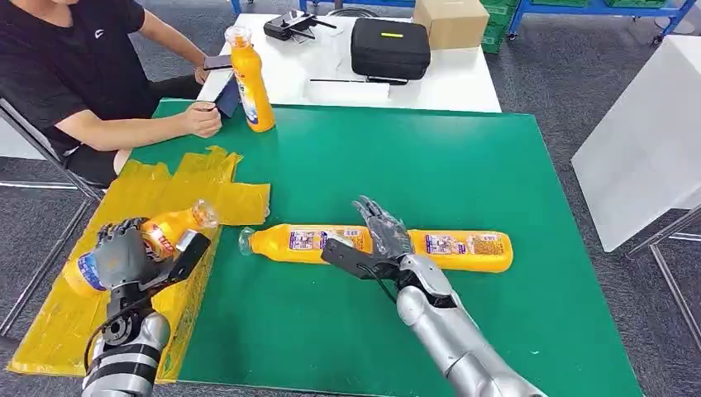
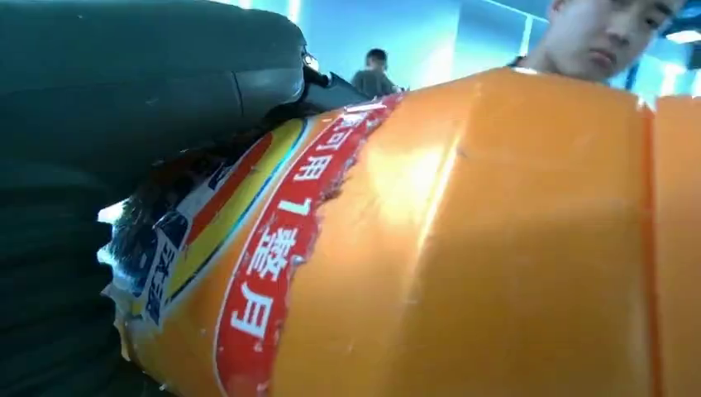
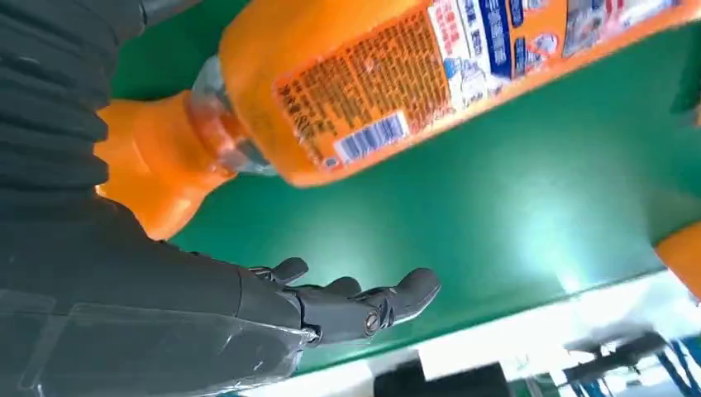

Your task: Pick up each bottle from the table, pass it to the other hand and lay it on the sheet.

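My left hand (image 1: 124,255) has its fingers (image 1: 112,240) wrapped around an orange bottle (image 1: 161,234), which I hold tilted above the yellow sheet (image 1: 140,194), cap end toward the green tabletop (image 1: 413,157). In the left wrist view the held bottle's red-banded label (image 2: 273,248) sits directly against the dark fingers.

My right hand (image 1: 376,240) is empty, with its fingers (image 3: 364,302) extended and spread. In the head view it lies over the junction of two orange bottles lying end to end on the green tabletop: the nearer-left bottle (image 1: 302,241), cap pointing toward the sheet, and the right-side bottle (image 1: 463,248) extending away to the right. From these views I cannot tell whether the hand touches either bottle. The right wrist view shows the fingers apart from the bottle body, with green surface visible between them.

A fourth orange bottle (image 1: 250,83) stands upright at the far-left corner of the green tabletop. A seated person (image 1: 74,66) in a black shirt rests one hand just beside it.

Beyond the green surface, a white table (image 1: 463,87) carries a black case (image 1: 390,48) and a cardboard box (image 1: 450,21).
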You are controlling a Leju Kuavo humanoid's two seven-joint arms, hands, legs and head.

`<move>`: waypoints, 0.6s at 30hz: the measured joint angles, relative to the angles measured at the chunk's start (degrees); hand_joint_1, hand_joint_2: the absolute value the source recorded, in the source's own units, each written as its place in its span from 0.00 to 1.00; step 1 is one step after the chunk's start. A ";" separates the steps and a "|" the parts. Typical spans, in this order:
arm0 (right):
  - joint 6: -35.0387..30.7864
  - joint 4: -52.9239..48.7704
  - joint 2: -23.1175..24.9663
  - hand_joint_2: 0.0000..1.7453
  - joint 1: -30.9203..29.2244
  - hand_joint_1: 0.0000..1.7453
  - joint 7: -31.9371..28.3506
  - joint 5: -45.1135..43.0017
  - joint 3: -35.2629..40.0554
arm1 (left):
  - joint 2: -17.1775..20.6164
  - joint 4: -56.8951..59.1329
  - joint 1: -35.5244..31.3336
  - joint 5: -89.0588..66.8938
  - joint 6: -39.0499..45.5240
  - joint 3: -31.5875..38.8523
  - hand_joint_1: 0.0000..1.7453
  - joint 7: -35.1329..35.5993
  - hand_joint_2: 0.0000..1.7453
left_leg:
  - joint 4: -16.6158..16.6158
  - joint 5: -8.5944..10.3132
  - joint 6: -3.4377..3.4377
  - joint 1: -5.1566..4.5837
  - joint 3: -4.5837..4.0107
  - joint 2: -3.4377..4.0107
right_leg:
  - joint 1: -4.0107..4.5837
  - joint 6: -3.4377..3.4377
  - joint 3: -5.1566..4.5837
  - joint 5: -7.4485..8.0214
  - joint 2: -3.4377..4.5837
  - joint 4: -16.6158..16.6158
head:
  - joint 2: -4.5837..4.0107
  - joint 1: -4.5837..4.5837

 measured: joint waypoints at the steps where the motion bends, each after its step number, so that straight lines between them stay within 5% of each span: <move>1: -0.02 0.68 0.15 1.00 -0.20 0.00 -0.02 0.09 0.02 | 0.04 0.54 -0.27 0.41 0.00 0.00 0.66 -0.80 1.00 | 0.01 0.00 0.00 0.00 0.00 0.00 | -0.01 0.00 -0.01 0.00 -0.01 0.00 | 0.00 0.02; 9: -0.02 4.24 1.09 1.00 -1.27 0.00 -0.02 0.28 0.02 | 0.55 4.04 -1.20 1.22 0.02 -0.07 0.66 -3.33 1.00 | 0.00 0.00 0.00 0.01 -0.06 0.00 | 0.00 0.00 -0.09 0.00 0.00 0.00 | 0.00 0.02; 10: -0.02 4.46 1.16 1.00 -1.31 0.00 -0.02 0.28 0.02 | 0.61 4.24 -1.22 1.22 0.02 -0.07 0.16 -3.35 1.00 | 0.00 0.00 0.00 0.01 -0.06 0.00 | 0.00 0.00 -0.09 0.00 0.00 0.00 | 0.00 0.02; 11: -0.04 4.62 1.20 1.00 -1.32 0.00 -0.02 0.28 0.02 | 0.66 4.42 -1.27 1.22 0.02 -0.07 0.18 -3.35 1.00 | 0.00 0.00 0.00 0.01 -0.07 0.00 | 0.00 0.00 -0.10 0.00 0.00 0.00 | 0.00 0.02; 13: -0.04 4.97 1.31 1.00 -1.39 0.00 -0.02 0.28 0.02 | 0.74 4.77 -1.35 1.22 0.02 -0.09 0.97 -3.35 1.00 | 0.00 0.00 0.00 0.02 -0.08 0.01 | 0.00 0.00 -0.11 0.00 0.00 0.00 | 0.00 0.02; 18: -0.09 6.48 1.49 1.00 -2.17 0.00 -0.02 0.92 0.02 | 1.20 9.56 -3.41 4.88 -0.26 -1.45 1.00 -9.21 1.00 | 0.01 0.03 0.01 0.01 -0.13 -0.03 | 0.00 0.00 -0.14 0.00 -0.06 0.00 | 0.00 0.02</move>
